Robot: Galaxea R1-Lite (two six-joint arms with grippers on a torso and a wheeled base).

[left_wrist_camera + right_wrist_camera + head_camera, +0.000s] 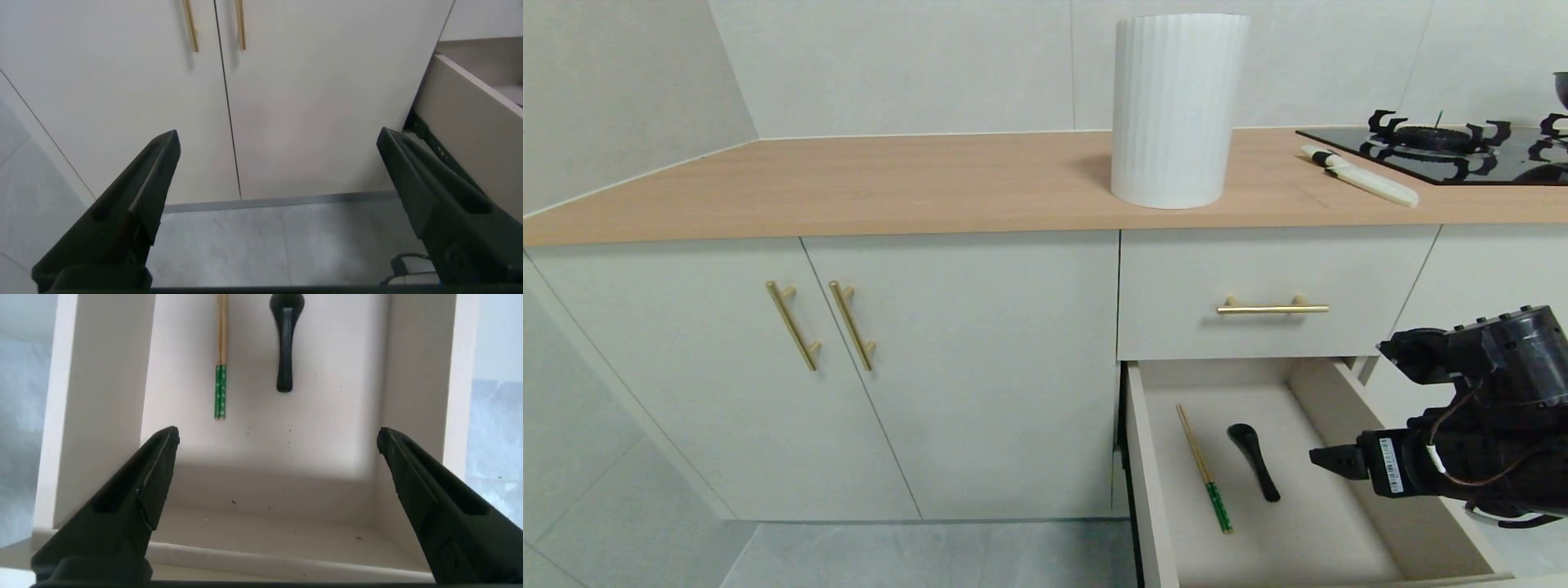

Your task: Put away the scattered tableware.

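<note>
A: What is logged for the pulled-out pale wooden drawer (1152, 457)?
B: The black right gripper (278, 445) is held above it, spread wide, nothing gripped. The black left gripper (278, 147), equally spread and empty, is faced toward the pale cabinet doors (327, 98).
A: Contents?
B: Green-tipped wooden chopsticks (1203, 469) and a black spoon (1254, 460) are laid near each other, apart, on its floor.
</note>
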